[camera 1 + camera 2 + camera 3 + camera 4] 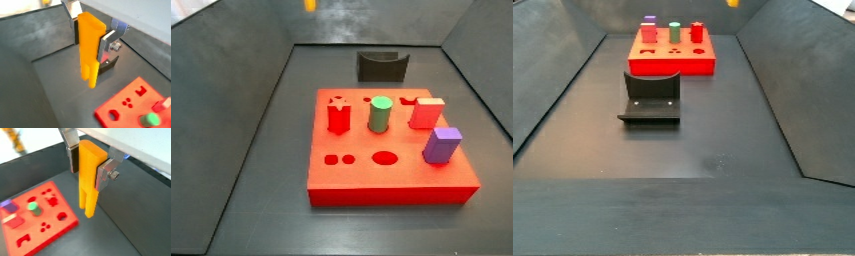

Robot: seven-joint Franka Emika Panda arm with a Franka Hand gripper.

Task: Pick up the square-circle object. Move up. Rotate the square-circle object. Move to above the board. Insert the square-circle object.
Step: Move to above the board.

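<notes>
The tool [88,164] is closed on the square-circle object [88,178], its silver fingers [105,173] clamping the upper block end in both wrist views [89,37]; the orange-yellow piece [90,50] hangs upright, its two parallel legs pointing down toward the dark floor, clear of any surface; in a side view only a small orange tip [310,5] shows at the upper frame edge, and likewise in a side view [734,3]; the tool itself is out of frame in both side views. The board [392,175] rests on the floor, well apart from the held piece in both wrist views [130,107] [37,218]; it bears a green cylinder peg [380,114], a purple block peg [442,145] and red pegs [338,115]. The fixture [651,96] stands on the floor near the board [673,58], not touching it.
</notes>
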